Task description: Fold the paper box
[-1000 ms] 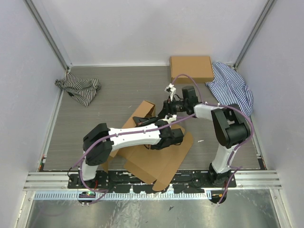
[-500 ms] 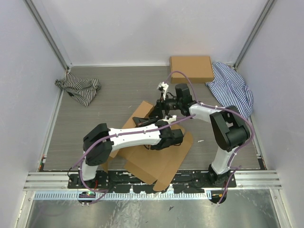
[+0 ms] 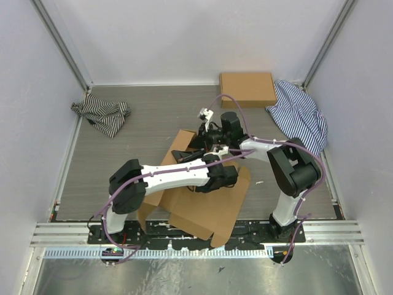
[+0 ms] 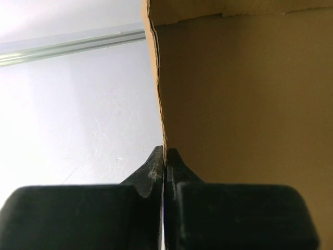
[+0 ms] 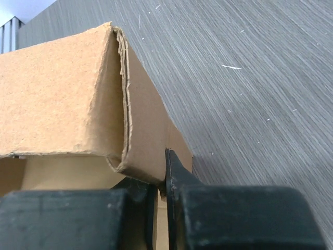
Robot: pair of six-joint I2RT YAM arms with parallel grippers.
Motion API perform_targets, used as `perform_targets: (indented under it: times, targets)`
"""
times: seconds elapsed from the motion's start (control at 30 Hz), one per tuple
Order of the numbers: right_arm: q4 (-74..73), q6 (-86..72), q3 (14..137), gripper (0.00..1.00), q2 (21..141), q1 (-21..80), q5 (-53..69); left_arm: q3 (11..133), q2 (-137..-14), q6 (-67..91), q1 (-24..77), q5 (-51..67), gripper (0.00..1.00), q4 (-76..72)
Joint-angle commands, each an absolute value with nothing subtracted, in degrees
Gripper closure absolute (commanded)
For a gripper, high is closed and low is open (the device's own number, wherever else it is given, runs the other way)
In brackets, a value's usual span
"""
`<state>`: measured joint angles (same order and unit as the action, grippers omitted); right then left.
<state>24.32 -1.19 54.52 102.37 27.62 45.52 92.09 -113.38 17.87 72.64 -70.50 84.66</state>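
Brown cardboard, plain and creased, makes up the box [image 3: 209, 212], which lies half-formed in the middle of the tabletop [image 3: 147, 117], just ahead of the arm bases. Its near flaps lie flat and splay toward the near edge, while the far side is raised into a wall. In the right wrist view that wall is doubled over, two layers with a rough corrugated edge at the fold.

The step in hand looks like setting up the side walls. The left end effector [image 4: 164, 156] is clamped on a thin upright cardboard edge, with the panel standing to its right. The right end effector [image 5: 158, 179] is closed on the lower corner of the doubled far wall.

The next move probably calls for rolling that wall over and down until it locks into the base, with the left grip bracing the sheet. Too hard a pull could tear the crease or drag the whole sheet.

Farther out, a second box [image 3: 247, 89] sits at the far edge with a striped cloth [image 3: 301, 114] beside it. Another cloth [image 3: 101, 115] lies far left.
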Motion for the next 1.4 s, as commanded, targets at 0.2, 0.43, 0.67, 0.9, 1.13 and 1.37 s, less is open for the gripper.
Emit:
perform_targets:
  times: [0.2,0.43,0.67,0.9,1.13,1.37]
  targets:
    - [26.79,-7.2,50.96,0.96,96.27,28.21,29.31,104.73,-113.86,32.84,76.79,-62.8,0.62,97.14]
    - [23.61,-8.72,51.94,0.99,94.23,28.24,24.08,105.21,-107.12,37.21,79.6,-58.69,0.56,95.27]
    - [21.86,-8.02,51.74,0.99,91.49,28.21,22.91,108.35,-92.59,43.08,80.72,-62.15,0.57,97.1]
    - [20.25,-8.0,50.71,0.99,89.91,28.26,23.3,92.14,-76.05,29.26,67.25,-50.08,0.61,70.19]
    - [14.77,-8.28,50.87,0.98,88.17,28.22,23.65,93.32,-80.72,23.23,60.61,-46.59,0.63,63.34]
    - [8.72,-7.13,52.11,0.98,85.2,28.27,23.14,91.35,-83.89,20.4,58.29,-43.64,0.66,58.4]
